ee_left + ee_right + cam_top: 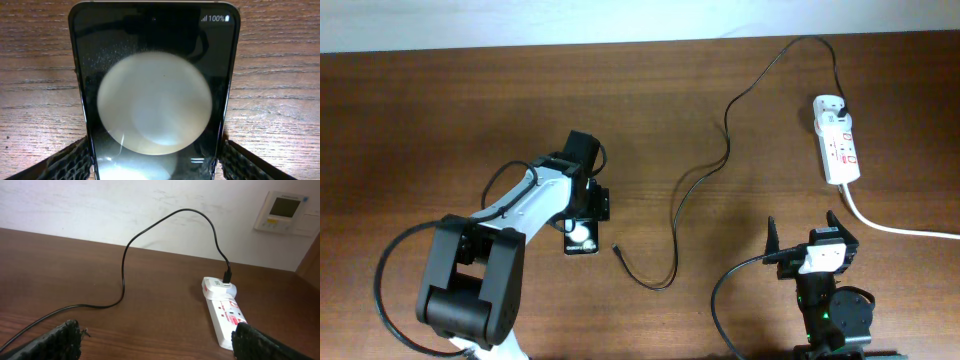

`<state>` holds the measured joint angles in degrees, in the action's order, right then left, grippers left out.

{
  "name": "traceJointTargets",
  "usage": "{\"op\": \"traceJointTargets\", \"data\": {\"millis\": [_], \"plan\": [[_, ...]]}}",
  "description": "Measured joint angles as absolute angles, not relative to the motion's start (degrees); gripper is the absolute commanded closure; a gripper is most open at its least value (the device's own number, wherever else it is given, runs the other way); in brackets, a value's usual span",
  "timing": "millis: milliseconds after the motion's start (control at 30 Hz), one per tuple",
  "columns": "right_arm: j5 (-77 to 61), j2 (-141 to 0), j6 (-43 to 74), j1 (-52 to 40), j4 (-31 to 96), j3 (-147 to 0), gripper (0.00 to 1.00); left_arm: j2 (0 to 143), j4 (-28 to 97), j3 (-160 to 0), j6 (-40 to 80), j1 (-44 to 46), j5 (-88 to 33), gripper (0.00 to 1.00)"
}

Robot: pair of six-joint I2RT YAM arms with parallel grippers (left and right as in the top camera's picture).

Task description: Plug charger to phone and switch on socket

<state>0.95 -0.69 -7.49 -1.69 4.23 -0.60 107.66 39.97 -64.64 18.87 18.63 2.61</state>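
Note:
The phone lies flat on the brown table, its glossy screen filling the left wrist view with a round white reflection. My left gripper is open and straddles its middle, one finger close by each long edge. The charger is a thin black cable running from the socket to a loose connector tip just right of the phone. My right gripper stands open near the front edge, nothing between its fingers. The socket lies ahead of it to the right.
A thick white cord leaves the socket's near end toward the right edge. The charger cable loops over the table's middle. A white control panel hangs on the wall behind the table.

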Motion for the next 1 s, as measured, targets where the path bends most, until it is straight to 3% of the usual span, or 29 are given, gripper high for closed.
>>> {"op": "traceJointTargets", "data": {"millis": [267, 533, 767, 1000], "plan": [[0.95, -0.69, -7.46, -1.69, 4.23, -0.6, 0.01, 107.66, 39.86, -64.64, 18.85, 18.63, 2.63, 0.21], [0.95, -0.69, -7.46, -1.69, 4.23, -0.6, 0.01, 107.66, 39.7, -64.64, 18.87, 18.7, 2.72, 0.05], [0.95, -0.69, -7.49, -1.69, 4.23, -0.6, 0.01, 107.66, 39.62, -64.64, 18.9, 18.7, 2.79, 0.12], [0.95, -0.69, -7.49, -1.69, 4.23, -0.6, 0.01, 107.66, 39.57, -64.64, 19.05, 18.7, 2.79, 0.12]]}}
